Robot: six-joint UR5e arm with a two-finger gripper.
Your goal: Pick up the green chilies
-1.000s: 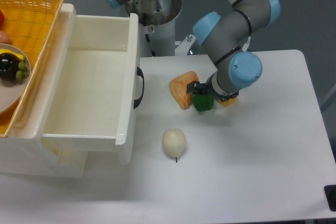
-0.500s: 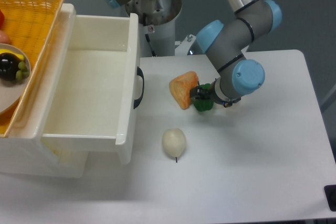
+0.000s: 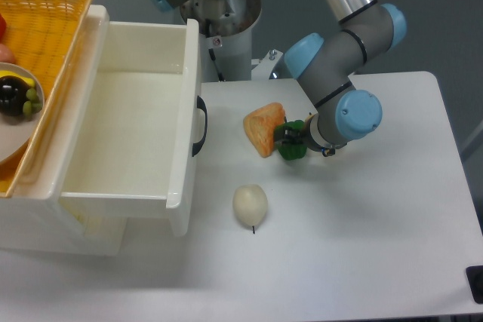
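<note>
The green chilies (image 3: 292,147) are a small glossy dark-green pepper-shaped toy on the white table (image 3: 377,224), right next to an orange wedge-shaped toy (image 3: 263,127). My gripper (image 3: 290,136) is down on the chilies. One dark finger (image 3: 281,133) lies against their upper left side, and green shows on both sides of it. The other finger is hidden under the wrist, so I cannot tell how tightly the jaws hold. The chilies look low, at table level.
A cream egg-shaped toy (image 3: 250,204) lies in front of the chilies. An open white drawer (image 3: 128,133) with a black handle (image 3: 200,124) stands on the left. A yellow basket (image 3: 34,28) beyond it holds a plate with a dark fruit (image 3: 11,96).
The wrist has turned and shifted slightly right and down over the chilies. A yellow toy seen right of the chilies a second ago is now hidden behind the wrist. The chilies barely moved.
</note>
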